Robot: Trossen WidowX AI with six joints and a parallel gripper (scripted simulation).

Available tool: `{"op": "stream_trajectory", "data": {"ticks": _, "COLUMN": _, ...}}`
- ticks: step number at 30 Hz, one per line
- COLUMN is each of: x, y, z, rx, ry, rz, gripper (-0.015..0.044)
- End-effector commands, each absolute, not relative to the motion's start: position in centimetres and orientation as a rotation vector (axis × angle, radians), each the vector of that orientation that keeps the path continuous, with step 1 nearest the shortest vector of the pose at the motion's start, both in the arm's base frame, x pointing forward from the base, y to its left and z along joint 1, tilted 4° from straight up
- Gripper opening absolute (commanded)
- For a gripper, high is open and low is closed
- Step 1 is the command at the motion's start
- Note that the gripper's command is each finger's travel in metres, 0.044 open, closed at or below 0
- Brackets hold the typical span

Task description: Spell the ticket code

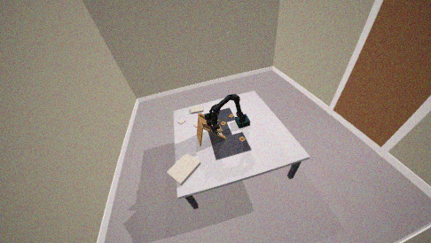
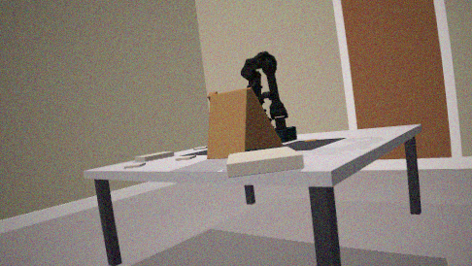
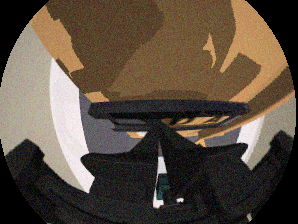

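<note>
The wooden board (image 1: 200,129) (image 2: 227,126) (image 3: 190,65) stands tilted on the counter and fills the upper wrist view. A dark rail (image 3: 170,107) runs across it, with orange tiles (image 3: 212,120) bearing dark letters showing at its right part; the letters are too blurred to read. My gripper (image 3: 157,124) is shut and empty, its fingertips close together just at the rail's lower edge; whether they touch it I cannot tell. The board hides it in the exterior view. Loose orange tiles (image 1: 231,116) (image 1: 223,123) (image 1: 242,139) lie on the dark mat. The ticket's print cannot be made out.
The dark mat (image 1: 228,151) lies on the white counter (image 1: 275,146) beside the board. The arm's base (image 1: 242,121) (image 2: 287,133) stands beyond it. A thick pale slab (image 1: 184,168) (image 2: 264,163) lies near the counter's edge. A pale block (image 1: 196,109) (image 2: 154,156) and a small pale piece (image 1: 181,121) lie behind.
</note>
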State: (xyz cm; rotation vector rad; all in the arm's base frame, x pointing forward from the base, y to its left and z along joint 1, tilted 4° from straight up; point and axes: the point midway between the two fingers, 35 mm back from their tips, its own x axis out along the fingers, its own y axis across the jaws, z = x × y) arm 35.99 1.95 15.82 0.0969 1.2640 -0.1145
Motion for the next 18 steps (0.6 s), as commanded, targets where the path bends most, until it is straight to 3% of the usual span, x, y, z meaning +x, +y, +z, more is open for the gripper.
{"op": "stream_trajectory", "data": {"ticks": 1, "x": 35.5, "y": 2.0, "z": 16.2, "rx": 0.097, "ry": 1.262, "rz": -0.119, "gripper": 0.0000}}
{"op": "stream_trajectory", "data": {"ticks": 17, "x": 33.7, "y": 2.2, "z": 17.2, "rx": 0.098, "ry": 1.264, "rz": -0.118, "gripper": 0.0000}}
{"op": "stream_trajectory", "data": {"ticks": 18, "x": 33.9, "y": 2.2, "z": 17.3, "rx": 0.097, "ry": 1.256, "rz": -0.113, "gripper": 0.0026}}
